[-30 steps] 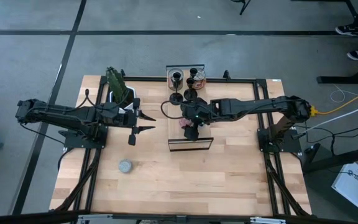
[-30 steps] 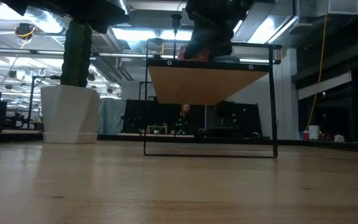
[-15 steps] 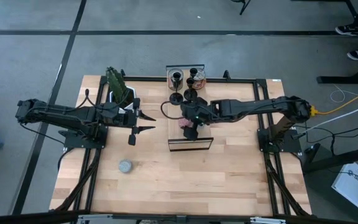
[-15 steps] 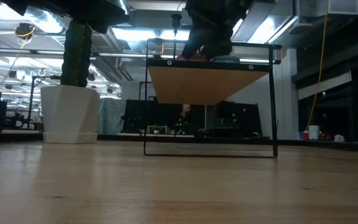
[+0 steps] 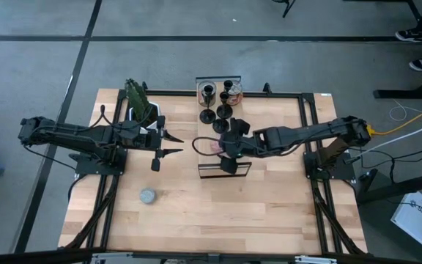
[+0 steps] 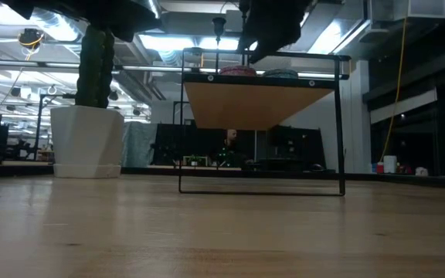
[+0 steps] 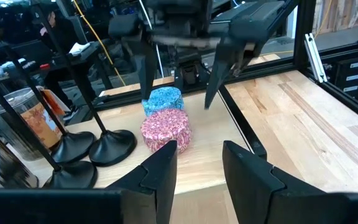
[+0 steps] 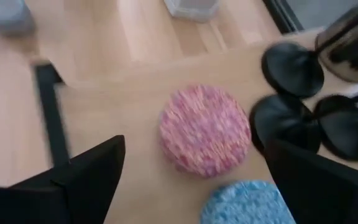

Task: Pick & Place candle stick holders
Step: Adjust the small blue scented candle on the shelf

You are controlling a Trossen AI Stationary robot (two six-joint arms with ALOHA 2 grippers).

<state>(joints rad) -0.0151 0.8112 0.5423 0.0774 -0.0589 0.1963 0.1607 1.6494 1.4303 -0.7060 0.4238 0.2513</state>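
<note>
Three black candle stick holders [image 5: 218, 117] stand on their round bases [image 7: 112, 144] at the far end of a small raised wooden shelf [image 6: 261, 104]. Beside them on the shelf lie a pink disc [image 8: 205, 130] and a blue disc [image 8: 247, 202]. My right gripper [image 5: 224, 147] hovers open above the two discs, its fingers [image 7: 219, 74] spread wide and touching nothing. My left gripper [image 5: 173, 144] waits open to the left of the shelf, pointing level at it, with nothing between its fingers [image 7: 160, 174].
A plant in a white pot [image 5: 141, 106] stands at the far left, behind my left gripper. A grey disc [image 5: 147, 196] lies on the table toward the near left. Shiny tins [image 5: 208, 89] stand on the shelf's far end. The shelf's black frame [image 6: 337, 123] rises from the table.
My right gripper has risen off the shelf top and swung a little toward the table's near edge, rolling as it went. The pink disc stays lying on the shelf and now shows clear of the fingers in the low view.
</note>
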